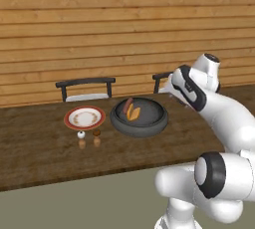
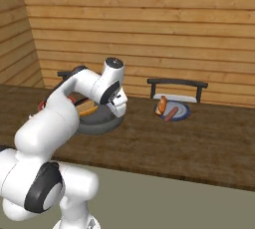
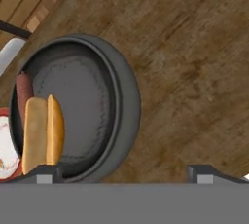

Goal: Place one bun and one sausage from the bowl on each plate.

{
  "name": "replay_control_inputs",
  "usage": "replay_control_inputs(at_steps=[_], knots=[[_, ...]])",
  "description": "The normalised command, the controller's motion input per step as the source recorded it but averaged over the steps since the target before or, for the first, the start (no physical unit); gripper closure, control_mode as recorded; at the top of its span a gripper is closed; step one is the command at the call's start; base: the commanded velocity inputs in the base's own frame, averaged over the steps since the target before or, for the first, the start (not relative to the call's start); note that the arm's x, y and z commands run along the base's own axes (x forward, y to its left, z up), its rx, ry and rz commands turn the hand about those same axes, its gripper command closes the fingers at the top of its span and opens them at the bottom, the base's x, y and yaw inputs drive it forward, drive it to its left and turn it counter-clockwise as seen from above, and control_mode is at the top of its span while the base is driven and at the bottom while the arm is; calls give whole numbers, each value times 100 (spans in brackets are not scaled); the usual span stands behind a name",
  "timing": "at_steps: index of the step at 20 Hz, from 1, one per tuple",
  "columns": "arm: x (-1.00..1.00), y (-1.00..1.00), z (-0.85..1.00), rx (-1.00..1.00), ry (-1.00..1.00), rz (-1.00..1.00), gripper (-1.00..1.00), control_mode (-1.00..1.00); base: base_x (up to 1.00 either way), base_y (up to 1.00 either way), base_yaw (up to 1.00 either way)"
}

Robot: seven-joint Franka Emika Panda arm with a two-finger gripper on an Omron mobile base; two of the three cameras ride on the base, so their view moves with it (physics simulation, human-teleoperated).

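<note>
Wood-panelled kitchen, dark table (image 1: 40,148): open, empty gripper (image 3: 124,172) hovers beside the dark bowl (image 3: 127,106), where a soft, light bun (image 3: 43,133), likely squashable, invites a gentle mid-length grasp beside the sausage (image 3: 23,91).

The long dark brown wooden table (image 1: 45,148) shows streaked grain with a dull sheen. The large round dark grey bowl (image 3: 127,106) looks matt, its inside faintly rough. The small white plate with a red-brown rim (image 1: 84,118) looks smooth, glazed. Wall planks (image 1: 99,24) are pale wood.
</note>
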Motion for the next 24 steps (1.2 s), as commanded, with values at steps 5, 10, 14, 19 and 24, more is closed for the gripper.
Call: replay_control_inputs(at_steps=[5, 10, 14, 19, 24], knots=[[6, 58, 0, 12, 0, -15, -100, -100, 0, 0, 0], [25, 20, 0, 2, 0, -8, -100, -100, 0, 0, 0], [35, 3, -1, 1, 0, -1, -100, -100, 0, 0, 0], [9, 11, -2, 0, 0, 0, -100, -100, 0, 0, 0], [1, 47, -10, 0, 0, 0, -100, -100, 0, 0, 0]])
